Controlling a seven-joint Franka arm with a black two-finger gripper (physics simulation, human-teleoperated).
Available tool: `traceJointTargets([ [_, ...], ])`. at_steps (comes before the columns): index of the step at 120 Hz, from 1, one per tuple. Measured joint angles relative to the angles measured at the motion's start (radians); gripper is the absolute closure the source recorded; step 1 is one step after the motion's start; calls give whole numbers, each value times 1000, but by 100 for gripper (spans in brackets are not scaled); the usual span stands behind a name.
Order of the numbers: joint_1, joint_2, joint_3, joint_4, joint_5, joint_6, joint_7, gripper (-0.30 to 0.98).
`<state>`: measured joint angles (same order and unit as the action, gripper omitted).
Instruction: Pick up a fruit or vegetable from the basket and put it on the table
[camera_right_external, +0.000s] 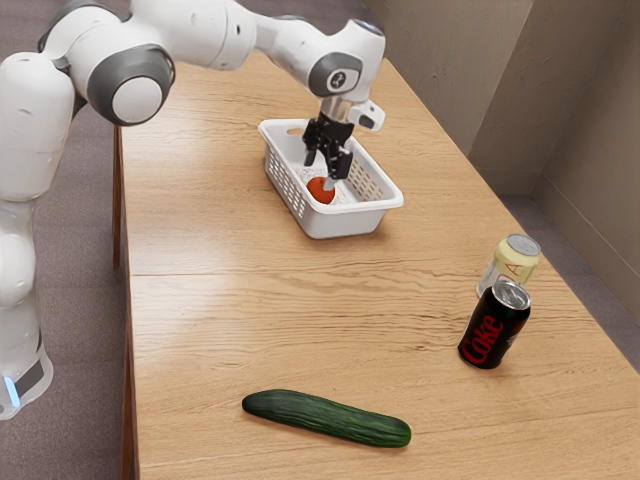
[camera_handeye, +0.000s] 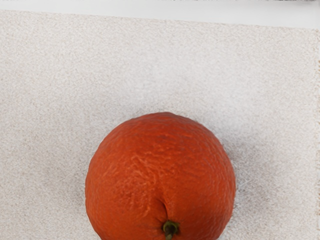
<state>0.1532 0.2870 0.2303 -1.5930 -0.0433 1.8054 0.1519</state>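
Observation:
My gripper (camera_right_external: 321, 171) hangs open inside the white basket (camera_right_external: 350, 222), pointing down, its fingers spread apart. Just under it, an orange-red fruit (camera_right_external: 319, 192) rests on the basket's floor; one fingertip overlaps its upper edge in the exterior view, and I cannot tell whether they touch. In the wrist view the round orange fruit (camera_handeye: 160, 175) lies close below my hand, its green stem spot facing up, on the pale speckled basket floor (camera_handeye: 125, 65).
A dark green cucumber (camera_right_external: 326, 418) lies on the wooden table (camera_right_external: 280, 320) toward the exterior view's bottom. Toward that view's right stand a black Coke can (camera_right_external: 494, 325) and, behind it, a pale yellow can (camera_right_external: 513, 260). The basket's walls surround my fingers.

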Motion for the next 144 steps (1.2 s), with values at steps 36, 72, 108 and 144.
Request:
traceJointTargets([
  [36,2,13,-2,3,-1,14,1,0],
  [72,3,54,-2,10,-5,25,3,0],
  [108,3,74,-2,10,-10,41,4,0],
  [144,5,77,0,10,-15,49,4,35],
])
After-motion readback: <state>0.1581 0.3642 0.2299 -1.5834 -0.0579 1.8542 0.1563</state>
